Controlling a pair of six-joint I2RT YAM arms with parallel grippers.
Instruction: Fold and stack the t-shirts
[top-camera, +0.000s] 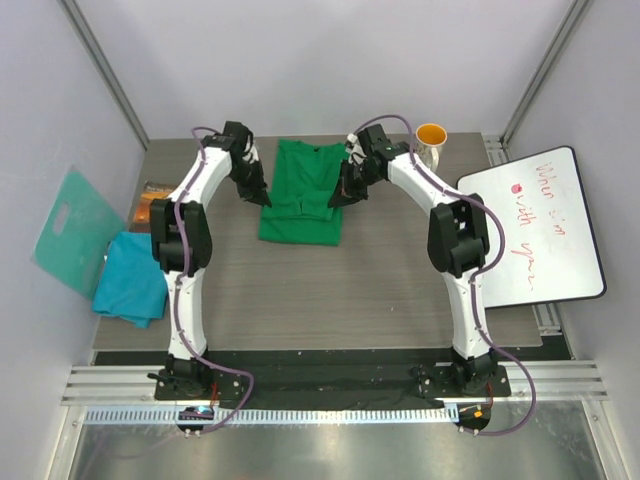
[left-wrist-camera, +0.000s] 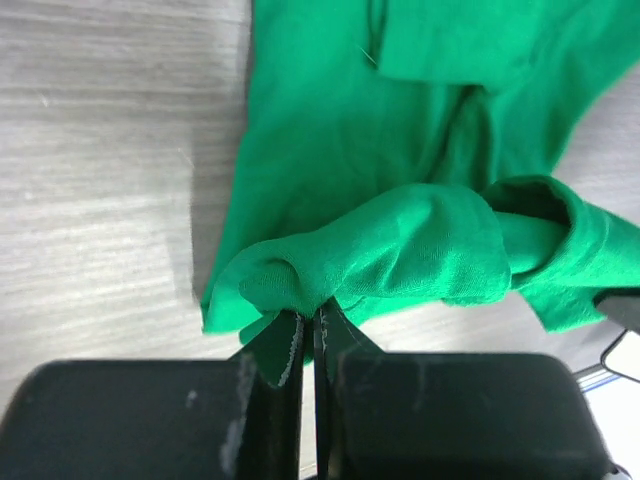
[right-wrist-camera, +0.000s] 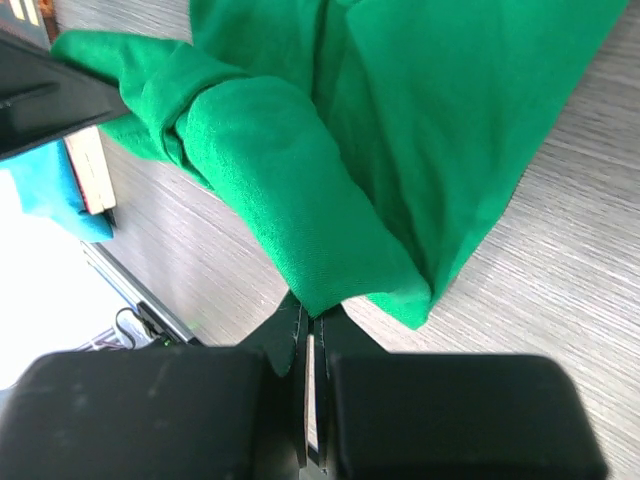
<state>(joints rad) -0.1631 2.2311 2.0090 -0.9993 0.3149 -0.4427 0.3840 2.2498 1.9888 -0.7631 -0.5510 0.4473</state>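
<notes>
The grey wood-grain bench (top-camera: 400, 290) carries most items. A rectangular whiteboard (top-camera: 535, 225) with handwriting on it lies at the bench's right edge and partly overhangs it. The soft cloth bright green t-shirt (top-camera: 300, 195) lies at the far centre of the bench, between my two arms, partly folded, with its near portion bunched and lifted into a roll. A stiff flat teal board (top-camera: 75, 235) with a handle hole rests off the bench's left side. Just beside it, the crumpled soft teal-blue t-shirt (top-camera: 130, 285) lies at the left edge of the bench, well apart from the green t-shirt. My left tool (left-wrist-camera: 308, 322) is closed almost fully, with a fold of the green t-shirt pinched between its fingers at the garment's left edge. My right tool (right-wrist-camera: 308, 318) is likewise closed to a narrow gap, clamping a fold of the green t-shirt at its right edge. A white ceramic mug (top-camera: 431, 140) with an orange interior stands upright at the far edge, near my right arm. A small orange packet (top-camera: 152, 200) lies beyond the teal-blue t-shirt.
</notes>
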